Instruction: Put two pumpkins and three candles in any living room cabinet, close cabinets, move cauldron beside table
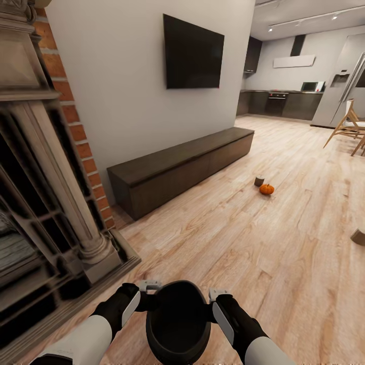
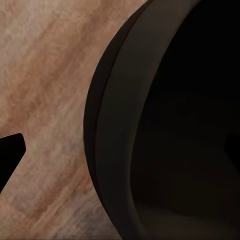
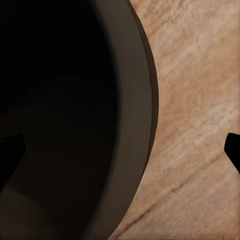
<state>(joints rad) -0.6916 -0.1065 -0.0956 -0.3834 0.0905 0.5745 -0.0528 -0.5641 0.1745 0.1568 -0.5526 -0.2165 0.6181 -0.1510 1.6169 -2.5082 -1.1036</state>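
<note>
The black cauldron (image 1: 178, 322) sits low between my two arms, mouth facing up. My left gripper (image 1: 151, 296) straddles its left rim (image 2: 115, 140), one finger outside over the floor and one inside, jaws wide apart. My right gripper (image 1: 212, 302) straddles the opposite rim (image 3: 142, 95) the same way, open. An orange pumpkin (image 1: 266, 189) lies on the floor ahead, a stubby candle (image 1: 259, 180) just behind it. The long dark cabinet (image 1: 182, 170) runs along the wall, all fronts shut.
An ornate fireplace (image 1: 45, 203) with a brick column stands close on my left. A beige-grey object (image 1: 359, 236) lies cut off at the right edge. A wooden chair (image 1: 350, 126) and the kitchen are far back right. A TV (image 1: 192, 53) hangs above the cabinet.
</note>
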